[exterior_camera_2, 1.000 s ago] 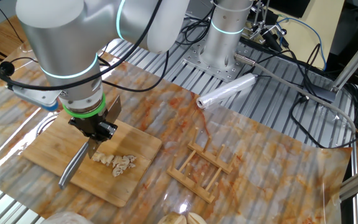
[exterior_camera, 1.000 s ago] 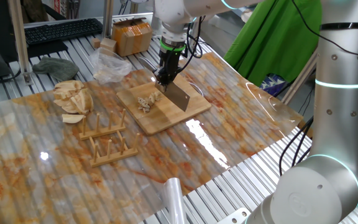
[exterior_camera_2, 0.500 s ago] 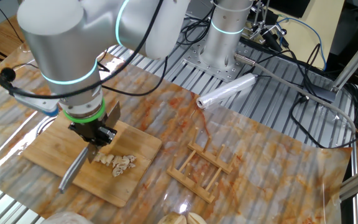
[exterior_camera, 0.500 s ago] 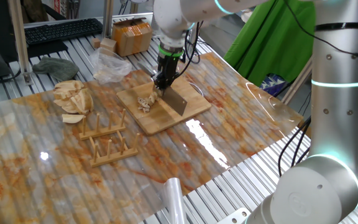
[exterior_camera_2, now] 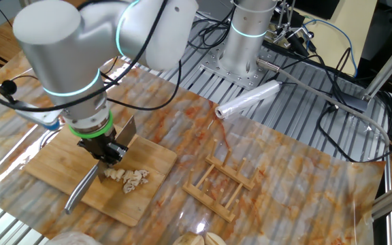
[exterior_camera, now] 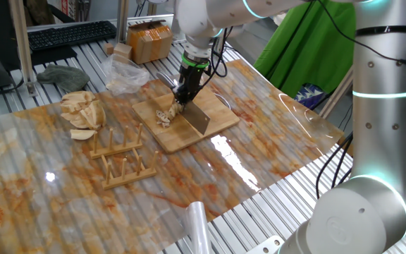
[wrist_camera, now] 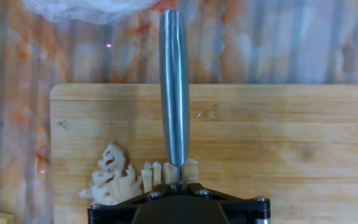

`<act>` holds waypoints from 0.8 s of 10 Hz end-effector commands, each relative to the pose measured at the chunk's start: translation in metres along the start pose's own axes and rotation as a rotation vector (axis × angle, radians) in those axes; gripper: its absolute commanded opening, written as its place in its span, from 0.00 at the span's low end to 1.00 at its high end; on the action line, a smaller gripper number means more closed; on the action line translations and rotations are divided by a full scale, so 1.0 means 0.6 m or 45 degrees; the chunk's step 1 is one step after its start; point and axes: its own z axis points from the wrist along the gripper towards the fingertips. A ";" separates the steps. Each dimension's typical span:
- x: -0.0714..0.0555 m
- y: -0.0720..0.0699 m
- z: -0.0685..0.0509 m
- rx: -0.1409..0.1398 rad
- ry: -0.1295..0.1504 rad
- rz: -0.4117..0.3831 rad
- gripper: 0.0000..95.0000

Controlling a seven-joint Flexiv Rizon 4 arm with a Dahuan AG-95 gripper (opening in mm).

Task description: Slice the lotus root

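Pale lotus root lies cut in several thin slices and scraps on the wooden cutting board. My gripper is shut on a steel cleaver, whose blade stands on edge on the board right beside the slices. From the other side the slices lie just right of the gripper, and the cleaver's handle points to the board's near-left edge. The hand view shows the steel handle running straight away from the gripper, with slices to its left and under it.
A heap of pale wedges lies left of the board. A wooden rack stands in front of it. A plastic bag and a cardboard box sit behind. A roll of film lies near the arm's base.
The gripper has carried the cleaver a little down, so the blade is now against the lotus root slices. The slices themselves have barely shifted.
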 end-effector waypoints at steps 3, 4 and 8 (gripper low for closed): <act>0.003 0.006 -0.026 0.061 0.013 -0.011 0.00; 0.005 0.006 -0.035 0.067 0.015 -0.010 0.00; 0.009 0.002 -0.069 0.077 0.024 -0.019 0.00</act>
